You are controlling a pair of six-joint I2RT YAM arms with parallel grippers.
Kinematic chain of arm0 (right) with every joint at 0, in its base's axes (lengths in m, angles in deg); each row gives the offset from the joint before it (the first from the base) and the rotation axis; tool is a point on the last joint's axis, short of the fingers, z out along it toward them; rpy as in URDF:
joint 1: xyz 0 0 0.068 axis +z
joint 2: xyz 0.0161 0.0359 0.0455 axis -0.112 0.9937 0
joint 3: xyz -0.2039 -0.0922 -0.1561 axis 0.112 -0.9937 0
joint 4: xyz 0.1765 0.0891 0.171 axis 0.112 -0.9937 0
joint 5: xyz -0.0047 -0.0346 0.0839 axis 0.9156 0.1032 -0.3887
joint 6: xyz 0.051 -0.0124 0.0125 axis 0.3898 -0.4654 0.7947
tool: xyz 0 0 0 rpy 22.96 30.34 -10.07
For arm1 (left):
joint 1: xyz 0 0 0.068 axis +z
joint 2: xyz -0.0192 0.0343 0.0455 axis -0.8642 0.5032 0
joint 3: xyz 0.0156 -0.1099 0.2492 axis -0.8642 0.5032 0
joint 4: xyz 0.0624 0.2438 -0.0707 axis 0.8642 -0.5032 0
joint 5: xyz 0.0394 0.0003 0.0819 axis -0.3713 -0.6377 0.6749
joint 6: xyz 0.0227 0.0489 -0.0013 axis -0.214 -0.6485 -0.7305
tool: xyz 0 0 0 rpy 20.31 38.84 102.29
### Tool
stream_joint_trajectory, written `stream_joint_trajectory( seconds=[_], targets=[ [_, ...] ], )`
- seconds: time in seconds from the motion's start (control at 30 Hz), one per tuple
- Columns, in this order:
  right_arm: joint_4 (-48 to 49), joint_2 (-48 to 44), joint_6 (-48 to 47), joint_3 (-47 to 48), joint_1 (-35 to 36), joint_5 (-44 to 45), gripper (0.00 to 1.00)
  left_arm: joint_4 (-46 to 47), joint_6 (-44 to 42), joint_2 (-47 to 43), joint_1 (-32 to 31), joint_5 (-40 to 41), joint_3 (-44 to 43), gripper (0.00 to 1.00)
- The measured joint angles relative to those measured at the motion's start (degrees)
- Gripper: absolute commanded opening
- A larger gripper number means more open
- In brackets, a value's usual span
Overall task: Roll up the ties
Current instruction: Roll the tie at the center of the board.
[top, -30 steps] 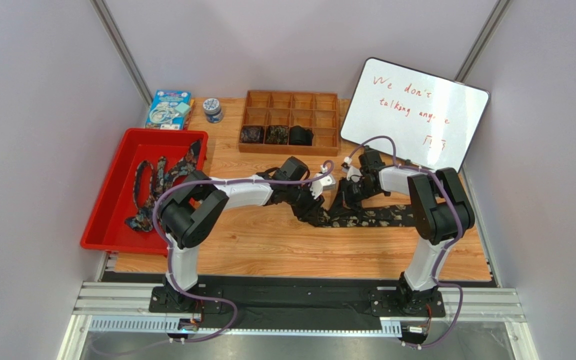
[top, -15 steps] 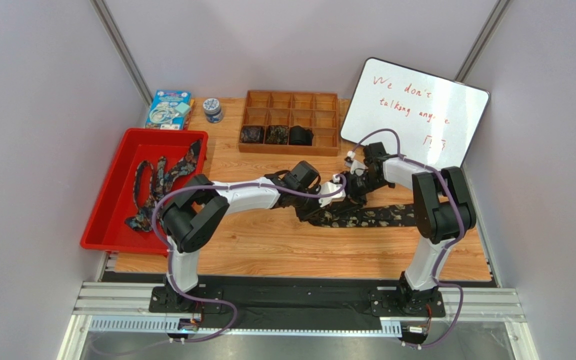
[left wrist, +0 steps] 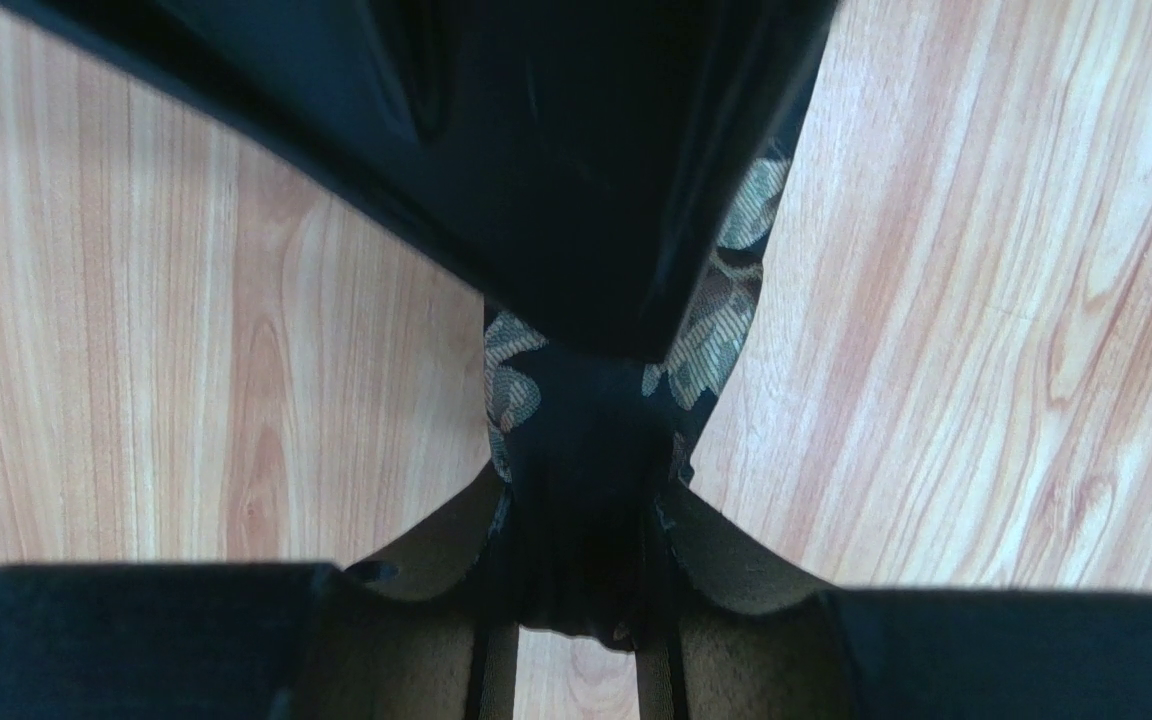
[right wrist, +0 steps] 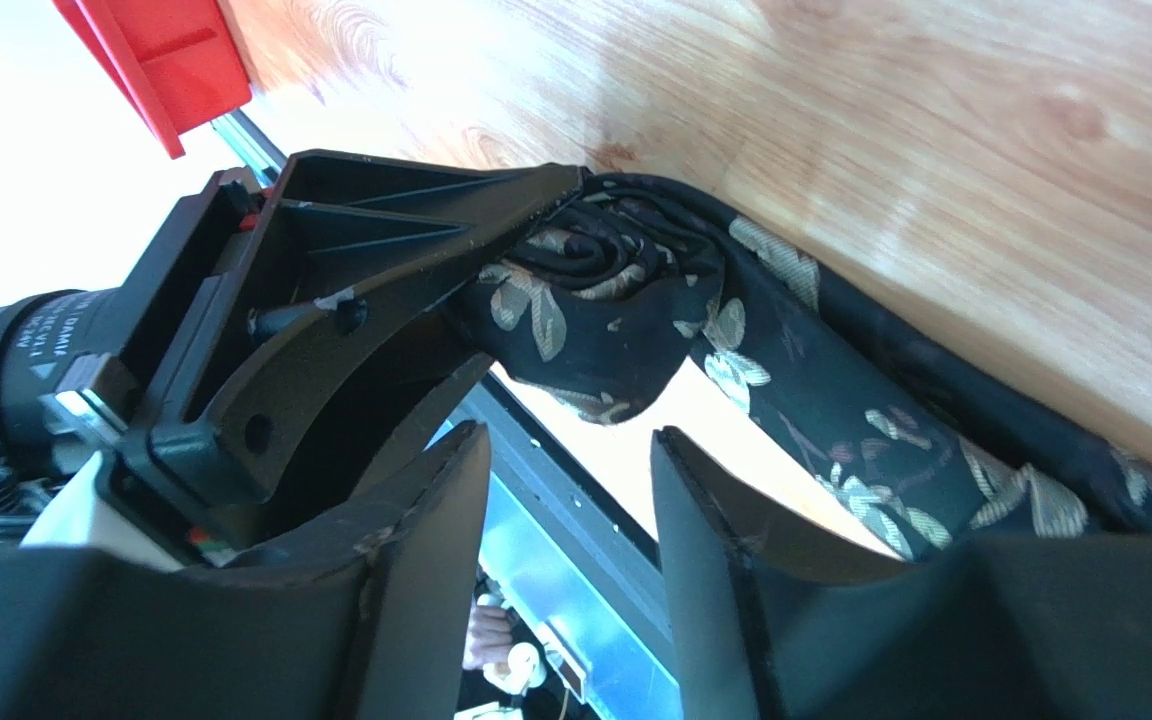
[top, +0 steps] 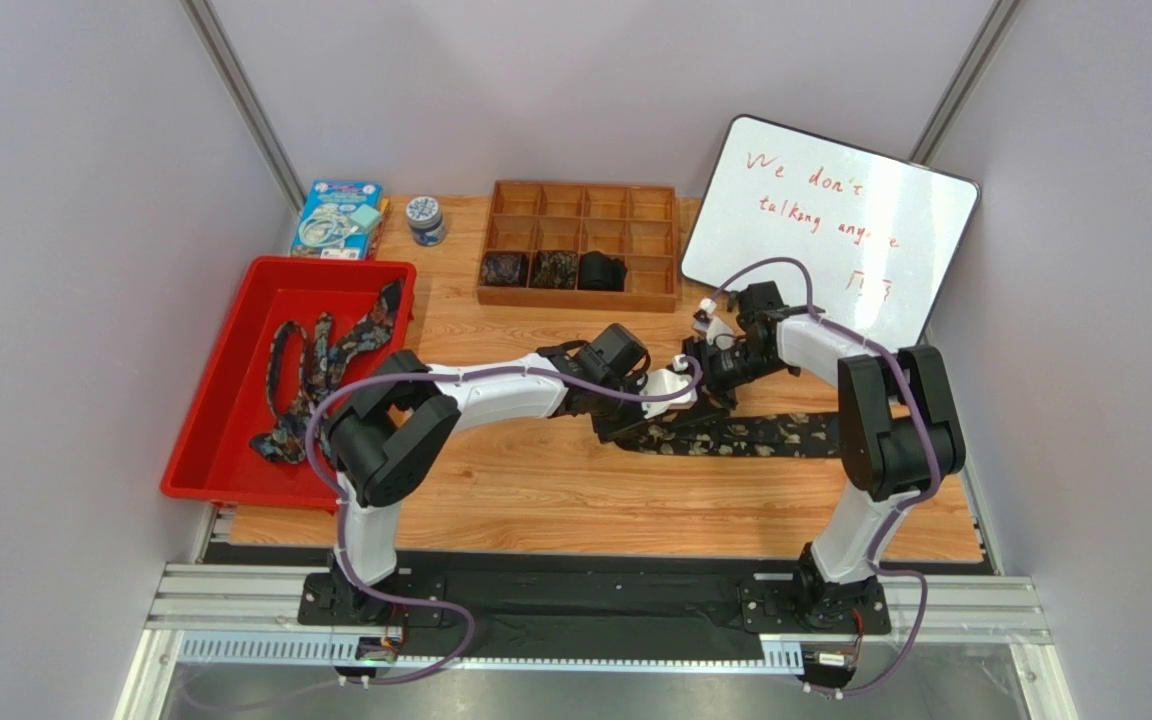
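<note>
One tie [top: 755, 437] lies stretched along the wooden table, its left end lifted and wound into a small coil [right wrist: 615, 258]. My left gripper [left wrist: 582, 503] is shut on that coil, and dark floral fabric [left wrist: 717, 308] fills the space between its fingers. In the top view the left gripper [top: 671, 387] meets my right gripper [top: 707, 369] over the tie's left end. The right gripper [right wrist: 570, 447] stands open just beside the coil with nothing between its fingers. Three rolled ties [top: 554, 270] sit in the wooden organizer. Loose ties [top: 315, 368] lie in the red tray.
The wooden organizer [top: 582, 210] stands at the back centre. The red tray [top: 222, 435] sits at the left edge. A whiteboard [top: 830, 225] leans at the back right. A blue box [top: 337, 219] and a small jar [top: 425, 221] stand at the back left.
My right gripper has opened and risen. My left gripper has closed further on the coil.
</note>
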Motion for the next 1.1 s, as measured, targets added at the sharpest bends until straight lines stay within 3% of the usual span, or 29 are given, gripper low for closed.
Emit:
stream_joint_trajectory(
  seconds=[0.17, 0.33, 0.4, 0.53, 0.7, 0.73, 0.8, 0.83, 0.93, 1.1],
  targets=[
    [3.4, 1.5, 1.9, -0.5, 1.7, 0.0, 0.25, -0.5, -0.2, 0.1, 0.0, 0.3, -0.3, 0.15],
    [5.0, 4.4, 2.5, -0.6, 2.2, 0.2, 0.14, -0.8, -0.3, 0.1, 0.0, 0.4, -0.5, 0.18],
    [5.2, 4.6, 2.4, -0.8, 2.2, 0.2, 0.0, -0.8, -0.3, 0.1, 0.0, 0.5, -0.5, 0.18],
    [5.3, 4.7, 2.1, -1.0, 2.1, -0.2, 0.0, -0.8, -0.3, 0.1, 0.0, 0.5, -0.5, 0.22],
    [5.3, 4.7, 1.8, -1.3, 1.6, -0.2, 0.0, -0.8, -0.1, 0.1, 0.1, 0.4, -0.5, 0.18],
    [5.3, 4.7, 1.7, -1.3, 1.4, -0.2, 0.17, -0.8, -0.1, 0.1, 0.1, 0.3, -0.5, 0.18],
    [5.1, 4.7, 1.5, -1.3, 1.0, -0.6, 0.37, -0.8, -0.1, 0.1, 0.1, 0.2, -0.5, 0.17],
    [4.9, 4.7, 1.0, -1.3, 0.8, -0.6, 0.51, -0.8, -0.1, 0.1, 0.1, 0.2, -0.5, 0.17],
    [4.8, 4.6, 0.9, -1.5, 0.3, -0.7, 0.57, -0.9, -0.1, 0.1, 0.2, 0.0, -0.5, 0.17],
    [5.1, 4.1, 1.0, -2.2, 0.2, -0.8, 0.54, -0.9, 0.0, 0.1, 0.3, -0.2, -0.5, 0.18]
  ],
)
